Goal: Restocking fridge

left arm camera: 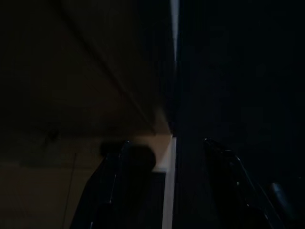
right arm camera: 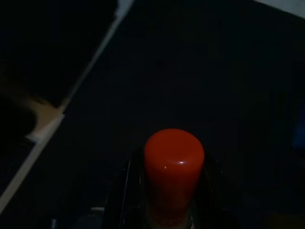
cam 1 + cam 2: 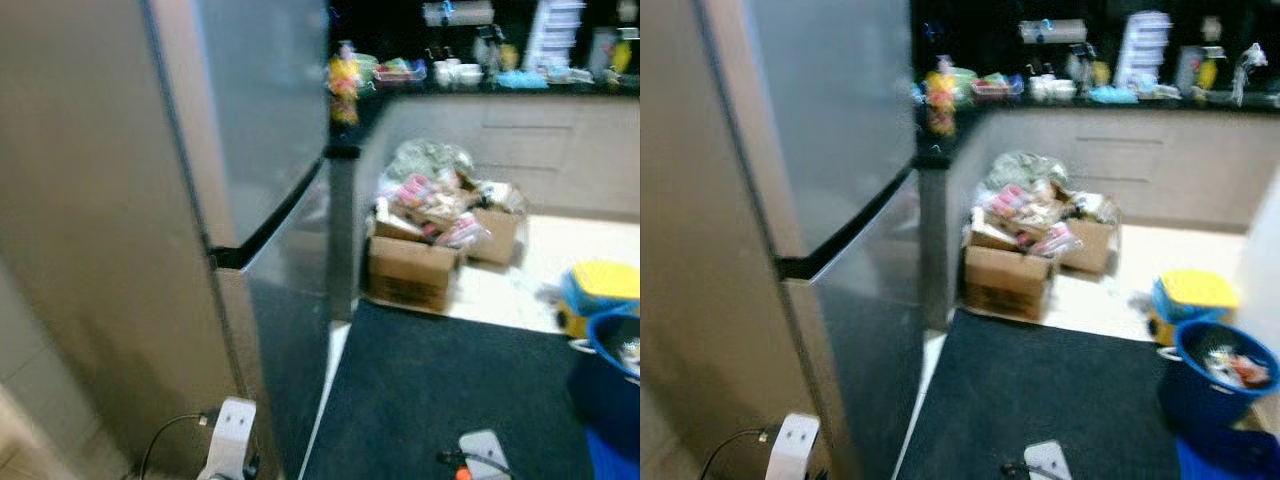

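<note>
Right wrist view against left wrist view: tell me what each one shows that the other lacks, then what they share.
The right wrist view alone shows the right gripper closed on a bottle with a red cap. The left wrist view alone shows the left gripper open and holding nothing, beside a tall pale panel. Both are very dark and show the dark mat and a pale floor strip.

Fridge (image 3: 270, 150) doors are showing a brushed, satin metal finish, faintly reflective; side panel is reading matt beige. Floor mat (image 3: 440, 390) is presenting as dark, matt cloth. Boxes (image 3: 410, 270) are appearing as plain brown cardboard. Red cap (image 2: 174, 167) is looking like smooth, glossy plastic — bucket (image 3: 1215, 385) likewise, blue.
</note>
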You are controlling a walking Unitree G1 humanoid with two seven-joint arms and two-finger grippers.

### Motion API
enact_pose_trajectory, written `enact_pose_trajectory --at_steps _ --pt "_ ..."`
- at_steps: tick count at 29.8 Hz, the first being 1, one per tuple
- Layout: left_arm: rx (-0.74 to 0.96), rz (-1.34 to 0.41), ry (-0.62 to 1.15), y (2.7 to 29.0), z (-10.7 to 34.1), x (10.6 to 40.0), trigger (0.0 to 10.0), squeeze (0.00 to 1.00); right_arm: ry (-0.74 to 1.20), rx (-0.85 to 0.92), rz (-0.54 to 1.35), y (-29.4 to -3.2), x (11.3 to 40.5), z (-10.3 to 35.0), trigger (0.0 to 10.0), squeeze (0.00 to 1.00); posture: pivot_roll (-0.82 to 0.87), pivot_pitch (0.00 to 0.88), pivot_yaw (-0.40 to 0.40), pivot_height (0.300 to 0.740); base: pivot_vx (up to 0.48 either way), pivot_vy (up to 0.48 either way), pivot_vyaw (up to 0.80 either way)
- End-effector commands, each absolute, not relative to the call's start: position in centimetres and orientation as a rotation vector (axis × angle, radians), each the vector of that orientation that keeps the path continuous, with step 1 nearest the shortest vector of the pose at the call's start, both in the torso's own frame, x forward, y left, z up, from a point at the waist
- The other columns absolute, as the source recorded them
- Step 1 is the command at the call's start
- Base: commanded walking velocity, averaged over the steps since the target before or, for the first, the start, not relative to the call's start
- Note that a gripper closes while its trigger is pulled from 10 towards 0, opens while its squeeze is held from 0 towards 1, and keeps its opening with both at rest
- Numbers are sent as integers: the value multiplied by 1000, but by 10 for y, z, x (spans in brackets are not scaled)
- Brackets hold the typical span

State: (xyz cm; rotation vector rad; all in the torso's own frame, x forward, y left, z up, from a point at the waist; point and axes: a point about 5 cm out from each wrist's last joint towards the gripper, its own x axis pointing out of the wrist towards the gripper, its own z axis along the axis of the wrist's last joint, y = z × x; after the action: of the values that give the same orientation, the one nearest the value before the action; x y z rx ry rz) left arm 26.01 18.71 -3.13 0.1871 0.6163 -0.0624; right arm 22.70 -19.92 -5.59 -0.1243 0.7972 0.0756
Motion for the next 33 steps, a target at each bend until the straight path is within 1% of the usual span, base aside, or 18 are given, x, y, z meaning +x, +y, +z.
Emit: enact_pose_trajectory --at_steps 1,24,33 --pt "196 -62 619 190 -32 259 10000 0 805 -127 82 -198 225 -57 10000 0 -87 35 39 740 0 0 0" --pt "199 -79 605 188 -31 260 10000 0 780 -118 90 -195 225 -57 10000 0 -94 31 53 740 0 0 0" --pt "182 -61 598 191 -30 260 10000 0 765 -117 100 -192 230 -54 10000 0 -90 40 42 740 407 0 0"
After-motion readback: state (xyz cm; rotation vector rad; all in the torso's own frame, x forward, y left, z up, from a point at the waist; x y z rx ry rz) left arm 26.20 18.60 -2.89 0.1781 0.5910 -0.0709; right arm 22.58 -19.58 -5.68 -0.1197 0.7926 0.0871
